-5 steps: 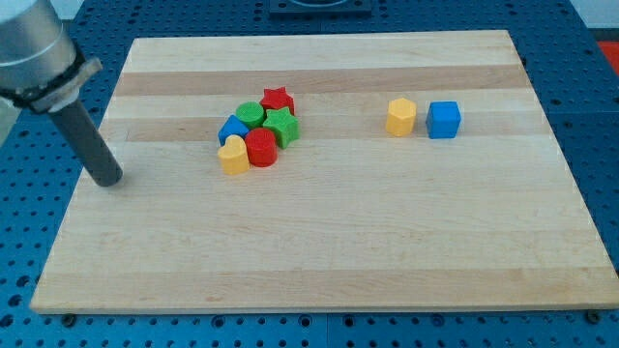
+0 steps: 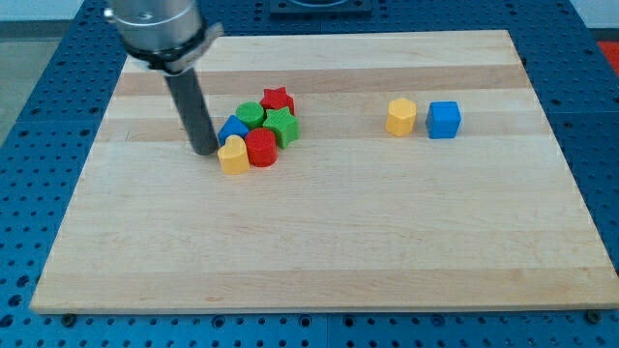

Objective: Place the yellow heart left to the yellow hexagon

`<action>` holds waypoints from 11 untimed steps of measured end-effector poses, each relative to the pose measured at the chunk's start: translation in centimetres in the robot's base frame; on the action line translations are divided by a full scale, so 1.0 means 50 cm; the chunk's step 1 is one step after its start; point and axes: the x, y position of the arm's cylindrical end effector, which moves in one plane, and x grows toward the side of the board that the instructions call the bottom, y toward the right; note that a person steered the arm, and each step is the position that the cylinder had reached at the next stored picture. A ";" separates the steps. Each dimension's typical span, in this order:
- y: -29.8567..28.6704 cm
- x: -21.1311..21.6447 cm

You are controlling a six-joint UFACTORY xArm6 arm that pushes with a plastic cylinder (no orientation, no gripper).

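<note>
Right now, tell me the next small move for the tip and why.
Probably push toward the view's right: my tip sits just left of the yellow heart, which lies in the cluster beside the red block, while the yellow hexagon waits far right, next to the blue cube.

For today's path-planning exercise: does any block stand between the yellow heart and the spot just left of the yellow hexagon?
Yes. The red cylinder touches the yellow heart on its right, towards the yellow hexagon. Beyond it and the green star the board is bare. My tip is at the heart's left.
</note>
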 end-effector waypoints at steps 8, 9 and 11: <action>0.067 0.204; 0.142 0.201; 0.183 0.157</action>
